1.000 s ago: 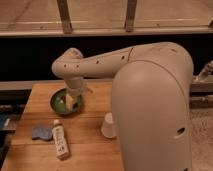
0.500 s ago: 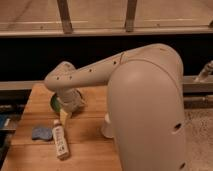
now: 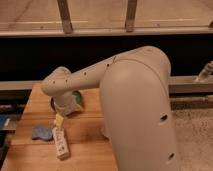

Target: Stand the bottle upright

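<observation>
Wooden table (image 3: 85, 145), bottle (image 3: 61, 142) flat on its side

Stood beneath a dark wall band, with a pale metal rail (image 3: 190, 82) crossing the background and two upright posts higher up. Showed speckled floor (image 3: 195, 130) off to the right of the wood. Was crowded by the robot's bulky cream arm (image 3: 135, 100), which rose at the right and reached down to the left over the tabletop. Ended in the gripper (image 3: 59, 121), pointed downward over the bottle's far end; could not tell whether touching or apart. Had the claw released, fingers spread, nothing grasped between them. Found the bottle lying on its side on the wood, in the table's front left part, its length running from under the gripper toward the near edge at a slight slant, pale label facing up. Noted a small blue pad (image 3: 42, 132) resting just left of the bottle's far end. Glimpsed a green bowl (image 3: 77, 97) behind the wrist, mostly covered by it, farther back on the table than the bottle.
</observation>
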Robot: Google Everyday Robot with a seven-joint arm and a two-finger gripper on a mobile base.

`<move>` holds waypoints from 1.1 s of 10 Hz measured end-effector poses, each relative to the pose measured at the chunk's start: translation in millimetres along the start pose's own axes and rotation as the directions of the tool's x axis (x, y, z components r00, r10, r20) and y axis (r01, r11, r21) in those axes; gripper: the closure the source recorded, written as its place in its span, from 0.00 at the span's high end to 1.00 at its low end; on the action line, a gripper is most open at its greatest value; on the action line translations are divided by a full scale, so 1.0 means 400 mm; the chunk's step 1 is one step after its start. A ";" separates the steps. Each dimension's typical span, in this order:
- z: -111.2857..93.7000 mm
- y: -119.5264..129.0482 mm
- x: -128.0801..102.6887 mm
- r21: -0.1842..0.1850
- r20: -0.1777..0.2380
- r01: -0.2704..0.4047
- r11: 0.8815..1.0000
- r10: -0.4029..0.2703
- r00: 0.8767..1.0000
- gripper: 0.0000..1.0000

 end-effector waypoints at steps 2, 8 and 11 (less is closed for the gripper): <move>0.018 0.032 -0.029 -0.024 0.004 0.020 1.000 -0.020 1.000 0.80; 0.030 0.092 -0.094 -0.073 0.043 0.089 0.993 -0.086 0.995 0.80; 0.032 0.095 -0.095 -0.079 0.041 0.089 0.993 -0.086 0.995 0.80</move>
